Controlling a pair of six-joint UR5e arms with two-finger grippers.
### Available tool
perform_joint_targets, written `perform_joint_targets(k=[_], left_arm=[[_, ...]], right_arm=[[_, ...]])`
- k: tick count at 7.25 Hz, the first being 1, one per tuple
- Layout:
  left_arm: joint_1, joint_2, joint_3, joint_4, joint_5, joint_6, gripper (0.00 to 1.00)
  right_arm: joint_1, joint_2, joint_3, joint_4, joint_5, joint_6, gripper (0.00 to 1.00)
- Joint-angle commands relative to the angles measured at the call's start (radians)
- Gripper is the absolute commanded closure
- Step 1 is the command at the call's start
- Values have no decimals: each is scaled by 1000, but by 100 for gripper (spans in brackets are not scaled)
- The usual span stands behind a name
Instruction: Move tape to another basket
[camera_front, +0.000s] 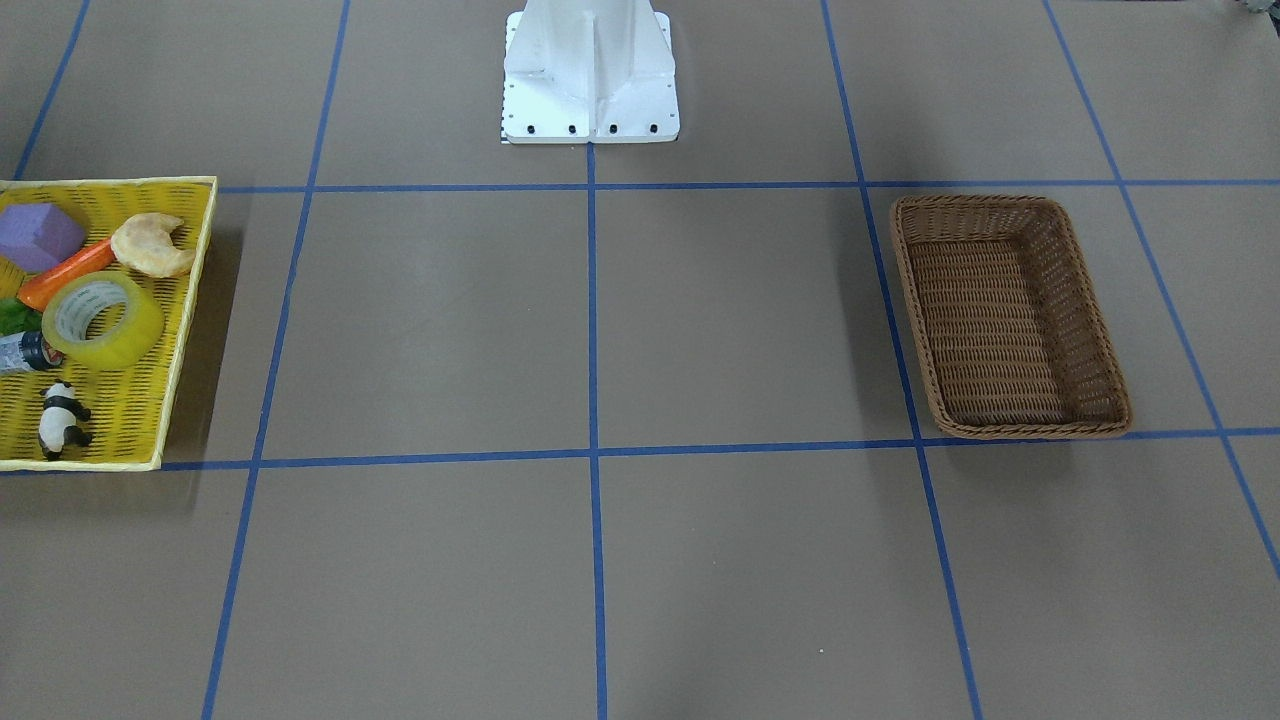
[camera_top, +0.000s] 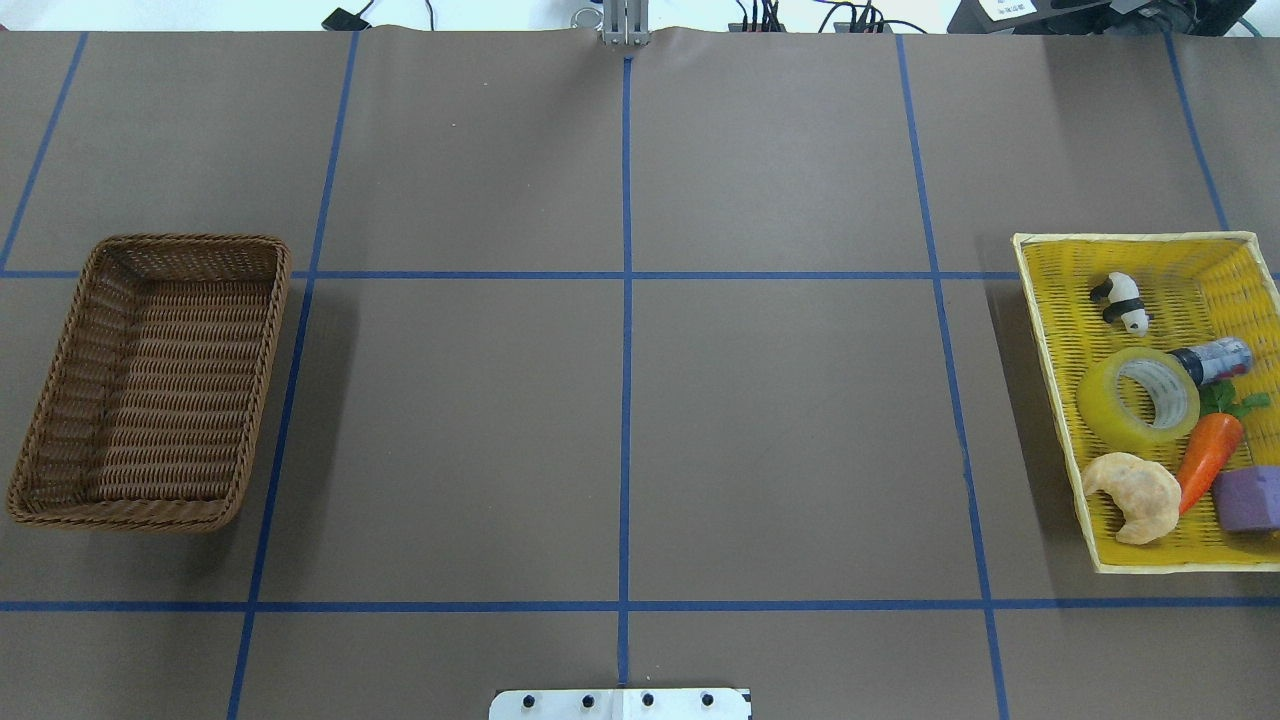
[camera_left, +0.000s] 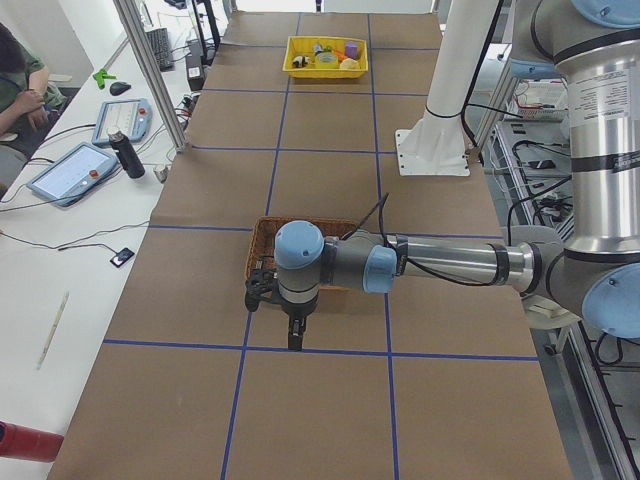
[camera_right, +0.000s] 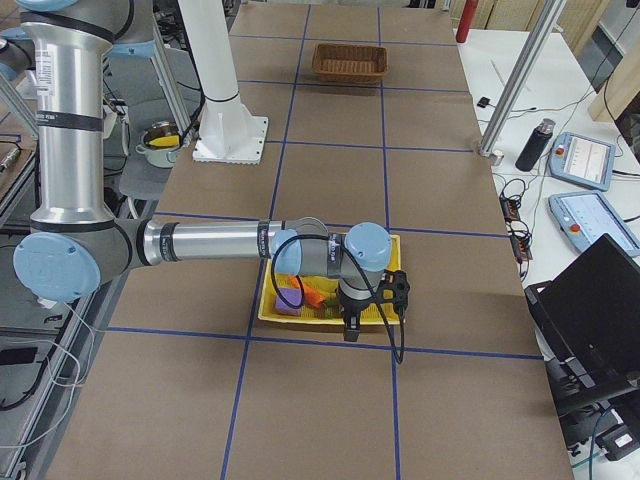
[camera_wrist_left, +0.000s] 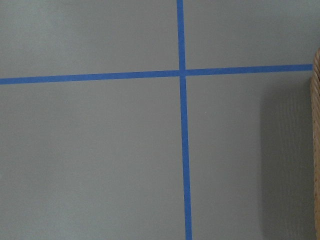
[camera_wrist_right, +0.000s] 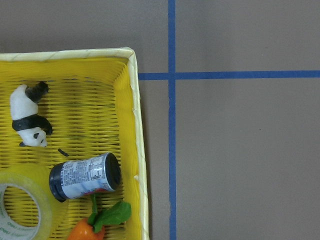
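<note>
The tape (camera_front: 103, 320) is a yellow roll lying in the flat yellow tray (camera_front: 192, 300). It also shows in the overhead view (camera_top: 1140, 396) and at the lower left of the right wrist view (camera_wrist_right: 20, 210). The brown wicker basket (camera_front: 1010, 315) stands empty at the other end of the table (camera_top: 150, 380). My left gripper (camera_left: 296, 335) hangs over the table beside the basket (camera_left: 300, 222). My right gripper (camera_right: 350, 330) hangs over the tray's near edge. Both show only in the side views, so I cannot tell whether they are open or shut.
The tray also holds a panda figure (camera_top: 1122, 302), a small can (camera_top: 1212, 360), a carrot (camera_top: 1208, 462), a croissant (camera_top: 1135, 495) and a purple block (camera_top: 1250, 498), all close around the tape. The white robot base (camera_front: 590, 70) stands mid-table.
</note>
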Motion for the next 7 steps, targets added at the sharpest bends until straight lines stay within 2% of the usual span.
perform_joint_targets(k=[1, 5, 7], left_arm=[[3, -6, -19, 0, -24, 0, 1], [4, -26, -13, -8, -16, -6, 1], [4, -50, 5, -9, -9, -9, 1]], right_arm=[[0, -3, 7, -1, -1, 0, 0], [-3, 42, 36, 2, 12, 23, 0], [-34, 68, 53, 5, 54, 35, 0]])
